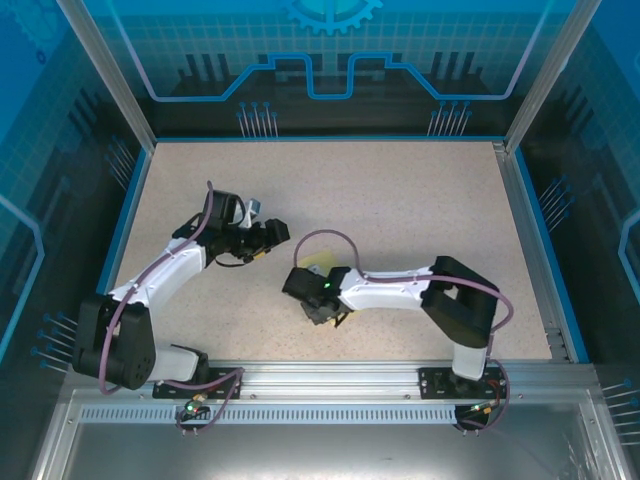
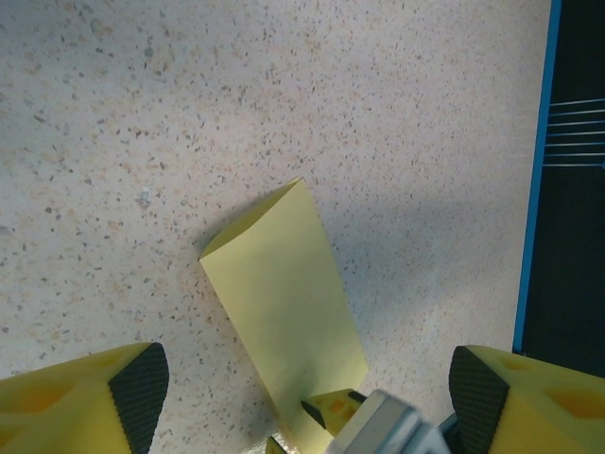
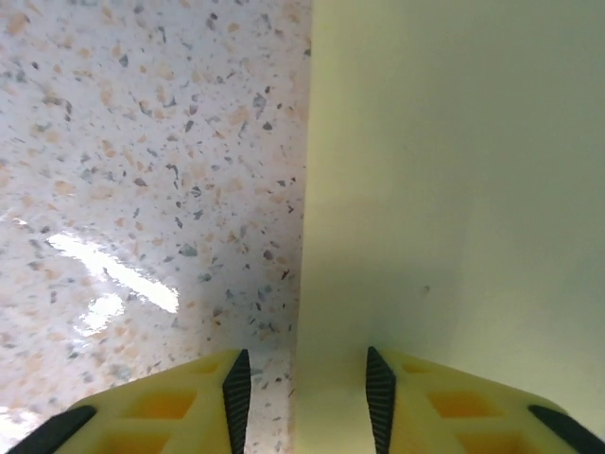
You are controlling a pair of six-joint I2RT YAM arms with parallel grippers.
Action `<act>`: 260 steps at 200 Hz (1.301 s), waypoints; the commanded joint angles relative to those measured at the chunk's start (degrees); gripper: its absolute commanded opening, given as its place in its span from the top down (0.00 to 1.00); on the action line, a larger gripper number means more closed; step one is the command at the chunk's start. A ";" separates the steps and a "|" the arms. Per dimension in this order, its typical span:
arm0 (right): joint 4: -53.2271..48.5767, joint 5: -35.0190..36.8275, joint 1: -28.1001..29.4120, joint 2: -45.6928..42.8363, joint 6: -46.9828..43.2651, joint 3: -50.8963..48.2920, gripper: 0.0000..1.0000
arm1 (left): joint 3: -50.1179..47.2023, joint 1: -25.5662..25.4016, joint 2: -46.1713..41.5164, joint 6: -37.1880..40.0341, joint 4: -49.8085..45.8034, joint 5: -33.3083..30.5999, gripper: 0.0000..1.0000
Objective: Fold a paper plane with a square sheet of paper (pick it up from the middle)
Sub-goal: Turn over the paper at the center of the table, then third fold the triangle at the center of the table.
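The right tool [image 3: 307, 397] is held slightly apart and clamped on nothing. Its pads are set astride the long edge of the folded sheet of thin yellow paper [image 3: 454, 189], which is laid flat on the speckled beige bench [image 3: 142, 142]. The left tool [image 2: 307, 388] is spread wide and empty, and the paper is seen at its 12 o'clock.

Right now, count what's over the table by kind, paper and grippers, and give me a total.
Folded yellow sheet of paper: 1
Grippers: 2, the left gripper and the right gripper
Total: 3
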 commanded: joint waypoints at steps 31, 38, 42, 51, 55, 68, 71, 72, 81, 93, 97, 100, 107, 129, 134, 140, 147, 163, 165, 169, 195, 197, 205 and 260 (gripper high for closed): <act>13.00 -14.12 -9.19 -17.23 0.05 -12.38 0.55 | -3.23 -1.34 -0.22 -0.13 1.84 2.81 0.19; 13.33 -15.14 -10.76 -18.90 -0.25 -13.42 0.54 | -3.41 -2.23 -0.28 -0.28 2.03 2.44 0.19; 13.30 -15.91 -11.86 -19.80 -0.62 -14.74 0.53 | -3.58 -2.86 -0.35 -0.52 2.28 2.19 0.20; 13.34 -18.09 -14.21 -21.19 -1.27 -16.27 0.53 | -3.93 -4.38 -0.50 -1.07 2.96 1.80 0.20; 13.38 -18.75 -15.11 -21.58 -1.58 -16.69 0.53 | -3.97 -5.12 -0.54 -1.21 3.20 1.60 0.21; 12.72 -19.92 -17.30 -22.40 -2.57 -17.64 0.54 | -3.82 -7.80 -0.47 -1.64 3.60 0.32 0.23; 12.56 -20.23 -17.66 -22.56 -2.76 -17.86 0.54 | -3.67 -8.53 -0.39 -1.61 3.45 -0.08 0.24; 12.53 -20.32 -17.72 -22.64 -2.84 -17.95 0.54 | -3.63 -8.78 -0.38 -1.61 3.42 -0.17 0.24; 12.34 -20.93 -18.93 -23.16 -3.26 -18.64 0.55 | -2.75 -11.04 -0.05 -1.33 2.48 -2.14 0.26; 12.45 -21.32 -20.56 -24.20 -3.27 -20.03 0.55 | -1.90 -14.17 0.74 -1.01 1.23 -4.98 0.28; 12.55 -21.60 -21.18 -24.58 -3.26 -20.55 0.55 | -1.69 -15.16 1.11 -1.01 0.80 -6.00 0.29; 12.63 -21.77 -21.60 -24.90 -3.26 -20.86 0.55 | -1.58 -15.71 1.42 -1.02 0.61 -6.54 0.30; 12.80 -22.23 -22.35 -25.60 -3.39 -21.57 0.55 | -1.49 -17.06 2.32 -1.23 0.55 -7.61 0.33; 12.80 -23.42 -25.25 -27.39 -3.92 -23.59 0.54 | -0.77 -20.90 4.97 -1.39 -0.76 -12.51 0.42; 12.97 -24.06 -25.83 -27.66 -4.09 -23.97 0.54 | -0.41 -21.84 5.54 -1.29 -1.47 -14.29 0.46; 13.11 -24.87 -26.47 -27.93 -4.28 -24.47 0.54 | 0.14 -23.16 6.19 -1.24 -2.31 -16.25 0.48; 13.08 -25.45 -27.17 -28.13 -4.49 -24.71 0.54 | 0.51 -24.25 6.89 -1.51 -2.91 -18.21 0.50; 12.70 -26.02 -28.27 -28.64 -4.95 -25.21 0.54 | 1.07 -26.51 8.36 -2.38 -2.38 -19.88 0.51; 12.69 -26.04 -28.31 -28.72 -5.00 -25.24 0.54 | 1.24 -26.78 8.54 -2.40 -2.41 -20.11 0.52; 12.79 -26.27 -28.52 -28.82 -5.09 -25.41 0.54 | 1.59 -27.26 9.15 -2.45 -2.49 -20.58 0.52; 13.43 -27.22 -29.38 -28.80 -5.21 -26.34 0.54 | 3.85 -29.77 13.73 -2.32 -3.26 -22.99 0.58; 13.46 -27.26 -29.45 -28.85 -5.14 -26.42 0.54 | 3.91 -29.93 14.10 -2.36 -3.22 -22.97 0.58; 13.89 -27.65 -29.55 -28.86 -5.03 -26.81 0.54 | 4.13 -30.39 15.12 -2.40 -2.80 -23.01 0.60; 15.92 -29.15 -30.52 -28.74 -4.51 -29.25 0.54 | 6.82 -32.51 21.15 -1.50 -4.98 -24.93 0.71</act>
